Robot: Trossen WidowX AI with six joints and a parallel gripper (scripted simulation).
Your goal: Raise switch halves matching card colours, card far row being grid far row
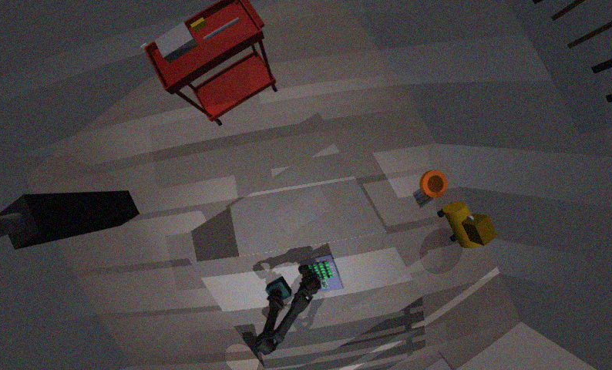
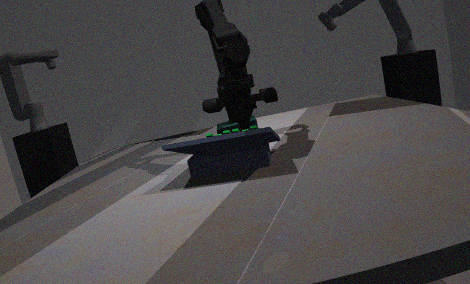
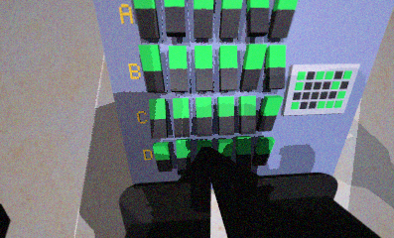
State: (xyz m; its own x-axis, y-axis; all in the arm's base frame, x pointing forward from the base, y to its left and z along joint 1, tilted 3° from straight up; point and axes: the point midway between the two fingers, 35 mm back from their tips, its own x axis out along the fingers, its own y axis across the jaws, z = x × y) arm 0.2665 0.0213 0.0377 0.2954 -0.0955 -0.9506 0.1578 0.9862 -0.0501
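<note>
On the panel [image 1: 337,280] [image 2: 227,154] [image 3: 313,40], four rows of six switches lie beside one card [image 3: 289,110], the closed hand [image 1: 305,269] [image 2: 244,127] [image 3: 205,151] at its nearest row, D.

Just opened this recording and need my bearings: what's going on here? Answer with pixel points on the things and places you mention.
A single arm is working a panel [image 1: 339,280] [image 2: 227,144] [image 3: 318,40] of green and dark grey switches. Its closed gripper [image 2: 244,127] [image 3: 205,151] is down at the near row, D, holding nothing. A small card [image 3: 288,106] beside the grid shows the pattern to match. Whether the fingers touch a switch, I can't tell.
</note>
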